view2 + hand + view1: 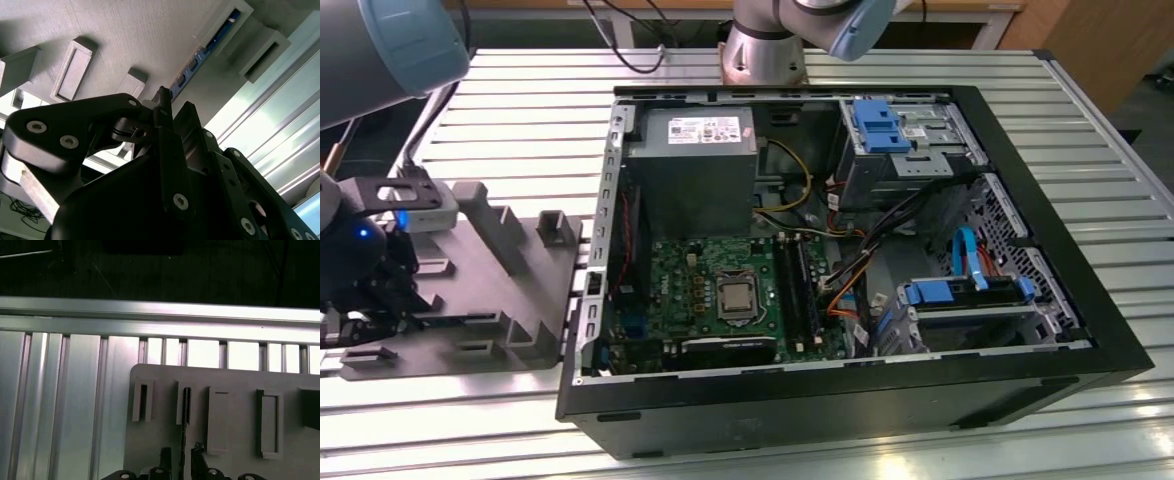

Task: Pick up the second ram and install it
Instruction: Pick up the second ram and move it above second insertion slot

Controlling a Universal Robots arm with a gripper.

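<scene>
The second ram [185, 407] is a thin dark board standing on edge in a narrow slot of the grey holder plate [235, 380]. In the second wrist view its blue face [200, 57] shows along that slot. My gripper [182, 457] is down over the ram, open, with one black finger [165, 456] on each side and a small gap to the board. Its black linkage [174, 102] is seen in the second wrist view. In the exterior view the gripper [367, 300] hangs over the holder plate [494, 290] at the exterior view's left, away from the green motherboard [720, 290].
An open black computer case [1067, 340] lies on the slatted aluminium table [520, 90], with a power supply [691, 160], drive bays, cables and long black memory slots [794, 285] inside. The holder plate has several raised slot blocks [267, 425]. The table edge [150, 310] runs just beyond the plate.
</scene>
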